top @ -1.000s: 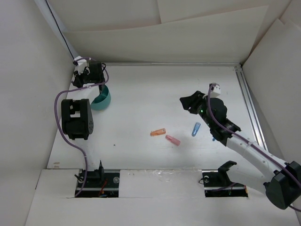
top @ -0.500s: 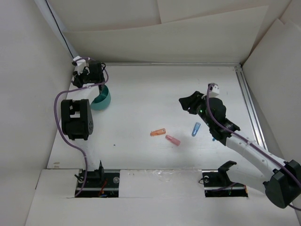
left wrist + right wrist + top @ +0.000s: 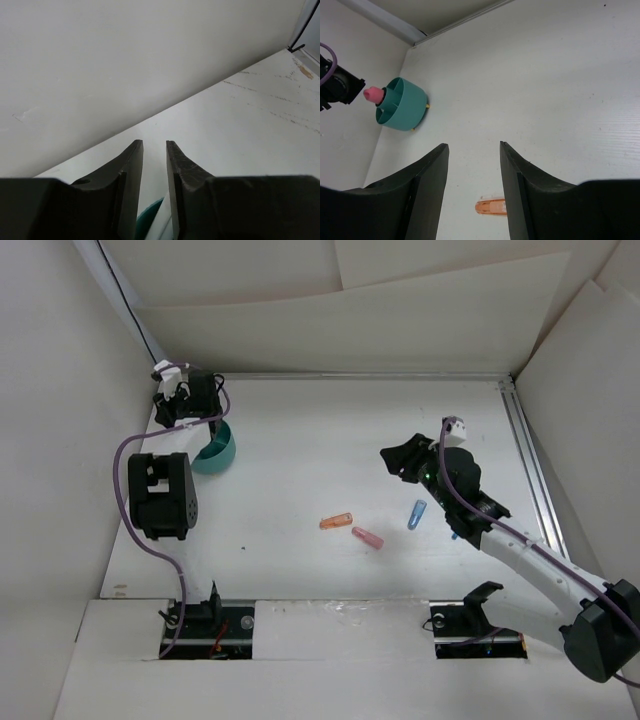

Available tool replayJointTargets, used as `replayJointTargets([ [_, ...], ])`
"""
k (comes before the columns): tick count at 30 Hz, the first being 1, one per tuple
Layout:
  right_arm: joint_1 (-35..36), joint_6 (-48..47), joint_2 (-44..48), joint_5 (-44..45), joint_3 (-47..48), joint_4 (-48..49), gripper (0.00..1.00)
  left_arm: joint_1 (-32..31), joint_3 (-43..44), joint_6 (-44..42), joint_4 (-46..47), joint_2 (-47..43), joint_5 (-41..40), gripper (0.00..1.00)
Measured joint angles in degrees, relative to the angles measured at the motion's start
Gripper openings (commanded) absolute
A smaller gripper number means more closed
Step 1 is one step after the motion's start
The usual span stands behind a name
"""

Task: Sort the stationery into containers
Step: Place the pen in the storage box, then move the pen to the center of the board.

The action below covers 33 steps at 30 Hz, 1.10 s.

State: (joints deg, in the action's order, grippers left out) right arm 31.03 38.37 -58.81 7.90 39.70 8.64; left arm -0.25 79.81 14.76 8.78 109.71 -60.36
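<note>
The teal cup point(image 3: 222, 453) stands at the far left of the table, seen with its dividers as the cup point(image 3: 402, 107) in the right wrist view. My left gripper point(image 3: 154, 142) hangs over it, its jaws a narrow gap apart with nothing clamped; the cup's rim point(image 3: 147, 220) and a white piece point(image 3: 165, 225) show below the gap. A pink piece point(image 3: 371, 93) sticks up at the cup's far side. On the table lie an orange piece point(image 3: 336, 522), a pink piece point(image 3: 367, 538) and a light-blue piece point(image 3: 417, 514). My right gripper point(image 3: 400, 457) hovers open and empty; the orange piece point(image 3: 490, 206) shows beneath it.
White walls close in the table on the left, back and right; a metal rail point(image 3: 528, 460) runs along the right side. The left arm's black body point(image 3: 160, 495) and purple cable point(image 3: 125, 465) stand near the cup. The arms' bases point(image 3: 205, 625) sit at the near edge.
The left gripper's jaws have parted a little above the cup, and that arm has shifted slightly. The right arm and the loose pieces have stayed put.
</note>
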Motion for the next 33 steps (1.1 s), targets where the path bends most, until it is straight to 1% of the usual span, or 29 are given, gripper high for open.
replayJointTargets([
  [9,0.0,0.0,0.0,0.0,0.0,0.0,0.51,0.0,-1.9,0.9,-1.1,-2.7,1.8,0.23],
  [13,0.0,0.0,0.0,0.0,0.0,0.0,0.51,0.0,-1.8,3.0,-3.8,-5.7,4.3,0.20],
  [14,0.0,0.0,0.0,0.0,0.0,0.0,0.50,0.0,-1.7,3.6,-4.7,-6.9,5.5,0.17],
  [15,0.0,0.0,0.0,0.0,0.0,0.0,0.47,0.0,-1.7,4.3,-5.6,-8.4,7.3,0.15],
  [16,-0.1,0.0,0.0,0.0,0.0,0.0,0.40,0.0,-1.7,4.9,-6.4,-9.9,9.0,0.13],
  [17,-0.3,-0.1,0.0,-0.1,0.0,0.0,0.25,0.0,-1.7,5.5,-7.0,-11.9,11.3,0.12],
  [18,-0.3,-0.3,0.2,-0.2,0.0,-0.1,0.17,-0.1,-1.7,6.0,-7.4,-14.2,13.9,0.12],
  [19,-0.4,-0.4,0.5,-0.1,0.0,-0.3,0.10,-0.2,-1.7,6.6,-7.8,-16.7,16.7,0.11],
  [21,-0.6,-0.5,2.0,0.7,0.1,-1.4,0.01,-1.5,-1.6,7.5,-7.8,-21.8,21.2,0.09],
  [23,-0.6,-0.6,4.8,2.5,0.9,-4.0,0.01,-5.3,-0.6,8.3,-7.9,-26.0,24.6,0.09],
  [26,-0.6,-0.7,10.4,6.6,3.8,-8.8,0.01,-14.9,1.6,9.8,-7.5,-28.6,30.8,0.09],
  [27,-0.6,-0.7,12.6,8.2,5.1,-10.7,0.03,-18.2,1.6,10.5,-7.2,-28.9,33.2,0.11],
  [30,-0.6,-0.9,19.2,12.9,10.4,-15.8,0.04,-27.0,-0.1,12.7,-6.1,-28.0,40.5,0.11],
  [33,-0.7,-0.9,23.7,17.3,16.6,-19.8,0.05,-34.1,-1.5,14.7,-5.6,-23.9,45.3,0.11],
])
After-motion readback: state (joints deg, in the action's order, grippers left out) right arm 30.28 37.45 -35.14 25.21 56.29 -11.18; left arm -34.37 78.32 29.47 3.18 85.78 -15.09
